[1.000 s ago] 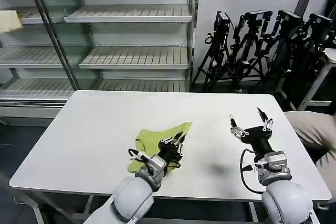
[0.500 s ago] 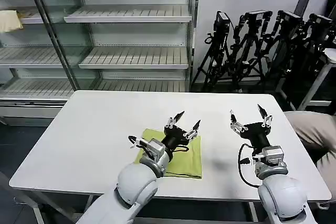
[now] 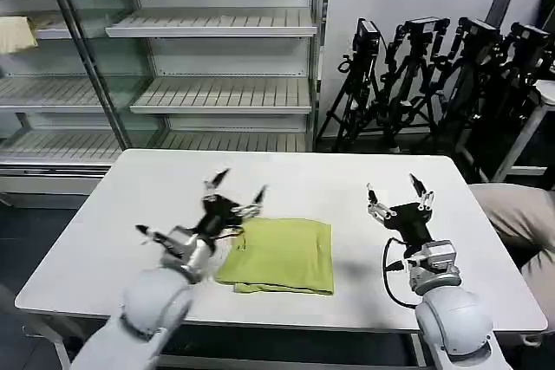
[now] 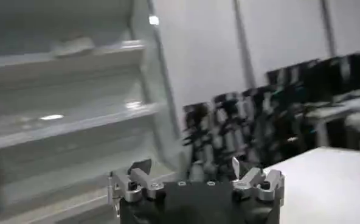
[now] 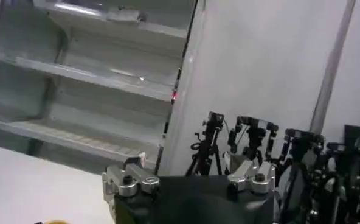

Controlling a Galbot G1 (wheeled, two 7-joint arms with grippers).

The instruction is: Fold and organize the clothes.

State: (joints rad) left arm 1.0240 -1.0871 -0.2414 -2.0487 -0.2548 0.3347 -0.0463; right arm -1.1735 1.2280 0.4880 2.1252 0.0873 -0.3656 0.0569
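Okay, your head view has the T-shirt [image 3: 282, 255] folded flat on the table [image 3: 130, 223], between the left gripper [image 3: 236, 186] and right gripper [image 3: 396, 196]. Both spread wide, holding nothing. Your wrist views catch shelves [image 4: 64, 125] and tripods [image 5: 259, 146] instead.

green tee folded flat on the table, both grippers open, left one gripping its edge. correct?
Not quite. In the head view the left gripper is open and raised beside the green T-shirt, holding nothing. The shirt does lie folded on the table, and the right gripper is open.

No legible text, label, brand, number or sign appears in any view. Shelving, table, equipment and gripper housings carry no readable markings.
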